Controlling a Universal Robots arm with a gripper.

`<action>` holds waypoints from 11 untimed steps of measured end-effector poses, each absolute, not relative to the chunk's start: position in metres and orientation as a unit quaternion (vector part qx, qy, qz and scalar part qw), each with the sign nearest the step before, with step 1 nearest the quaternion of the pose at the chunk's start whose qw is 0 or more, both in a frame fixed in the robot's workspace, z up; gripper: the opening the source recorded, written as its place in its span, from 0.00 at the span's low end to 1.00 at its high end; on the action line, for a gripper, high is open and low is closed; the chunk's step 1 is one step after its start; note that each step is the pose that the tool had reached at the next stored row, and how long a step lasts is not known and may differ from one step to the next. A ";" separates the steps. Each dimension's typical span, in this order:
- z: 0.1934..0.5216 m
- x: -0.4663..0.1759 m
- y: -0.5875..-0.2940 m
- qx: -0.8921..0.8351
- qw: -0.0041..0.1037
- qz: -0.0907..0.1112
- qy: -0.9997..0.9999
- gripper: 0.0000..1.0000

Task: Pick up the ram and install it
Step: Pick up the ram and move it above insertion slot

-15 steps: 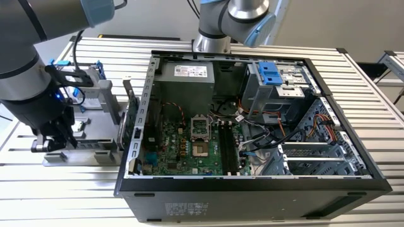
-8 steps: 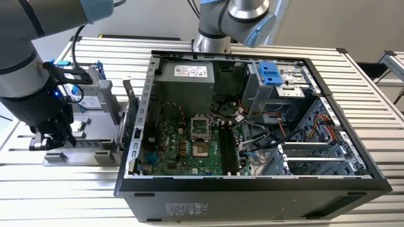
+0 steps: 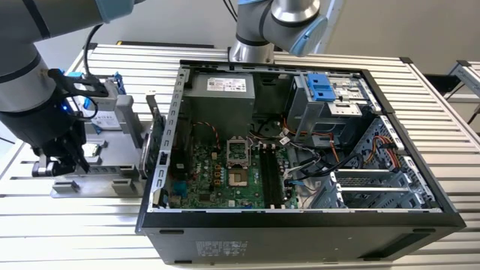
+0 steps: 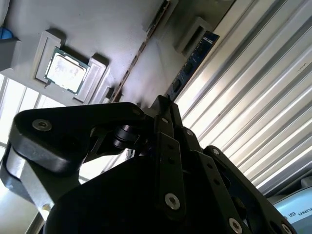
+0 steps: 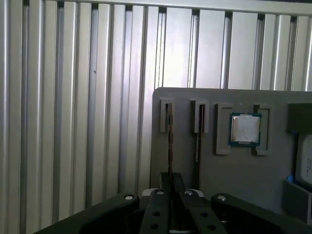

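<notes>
The ram (image 5: 169,139) is held on edge, lifted out of the slot nearest the edge of the gray holder (image 5: 234,185), which sits on the ribbed counter (image 5: 73,122). The tool (image 5: 169,179) holds the ram, in line with its long axis. It is closed on the ram.
</notes>
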State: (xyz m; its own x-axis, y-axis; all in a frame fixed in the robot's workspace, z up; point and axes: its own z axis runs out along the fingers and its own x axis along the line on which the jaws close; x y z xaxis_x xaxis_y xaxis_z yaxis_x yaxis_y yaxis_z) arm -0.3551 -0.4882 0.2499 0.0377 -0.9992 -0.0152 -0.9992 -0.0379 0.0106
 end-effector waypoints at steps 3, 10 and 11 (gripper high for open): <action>0.253 -0.355 -0.488 -0.720 0.001 0.009 0.694 0.00; 0.263 -0.355 -0.488 -0.720 0.001 0.009 0.694 0.00; 0.265 -0.355 -0.488 -0.720 0.001 0.009 0.694 0.00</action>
